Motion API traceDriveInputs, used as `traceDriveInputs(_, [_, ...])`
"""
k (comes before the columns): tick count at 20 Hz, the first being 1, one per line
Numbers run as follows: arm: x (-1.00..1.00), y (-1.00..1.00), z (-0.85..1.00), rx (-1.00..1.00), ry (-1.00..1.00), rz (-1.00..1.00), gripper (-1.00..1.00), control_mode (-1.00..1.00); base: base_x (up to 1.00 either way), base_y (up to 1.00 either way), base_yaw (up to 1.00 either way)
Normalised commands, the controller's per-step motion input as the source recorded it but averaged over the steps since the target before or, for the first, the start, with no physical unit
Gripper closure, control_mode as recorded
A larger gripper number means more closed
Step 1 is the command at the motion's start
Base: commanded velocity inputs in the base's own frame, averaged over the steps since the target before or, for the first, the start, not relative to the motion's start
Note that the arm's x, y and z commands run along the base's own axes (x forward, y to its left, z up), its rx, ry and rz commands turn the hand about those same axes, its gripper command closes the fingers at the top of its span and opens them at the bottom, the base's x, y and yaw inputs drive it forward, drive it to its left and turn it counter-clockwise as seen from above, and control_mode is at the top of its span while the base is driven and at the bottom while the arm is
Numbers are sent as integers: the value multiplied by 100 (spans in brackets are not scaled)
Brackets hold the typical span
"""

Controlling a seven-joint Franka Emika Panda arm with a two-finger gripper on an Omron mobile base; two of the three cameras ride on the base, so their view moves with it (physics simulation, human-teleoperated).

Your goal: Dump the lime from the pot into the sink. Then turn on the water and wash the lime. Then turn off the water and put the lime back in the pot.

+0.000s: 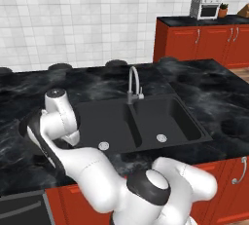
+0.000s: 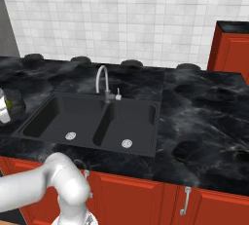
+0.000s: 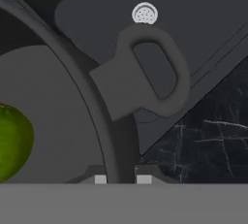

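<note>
Gripper (image 3: 122, 179) pinching the rim of the pot (image 3: 58, 121), lime (image 3: 14, 140) inside; dumping step, next tipping toward the sink (image 3: 203, 19).

Looking forward and down from behind the arm, left and right: both base views share the sink (image 1: 141, 121) (image 2: 92, 121) and faucet (image 1: 133, 84) (image 2: 103, 83). Hand view pressed close above the pot (image 3: 72, 121) rim, facing the sink drain (image 3: 144, 13).
</note>
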Motion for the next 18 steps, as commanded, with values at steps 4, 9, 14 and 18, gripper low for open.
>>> traceDriveInputs(4, [-4,-79,78,10,-3,-17,100,-100,0,0,0])
traceDriveInputs(9, [0,-66,73,11,0,-21,100,-100,0,0,0])
traceDriveInputs(14, [11,-40,58,12,0,-24,100,-100,0,0,0])
traceDriveInputs(18, [34,-11,26,9,2,-25,100,-100,0,0,0])
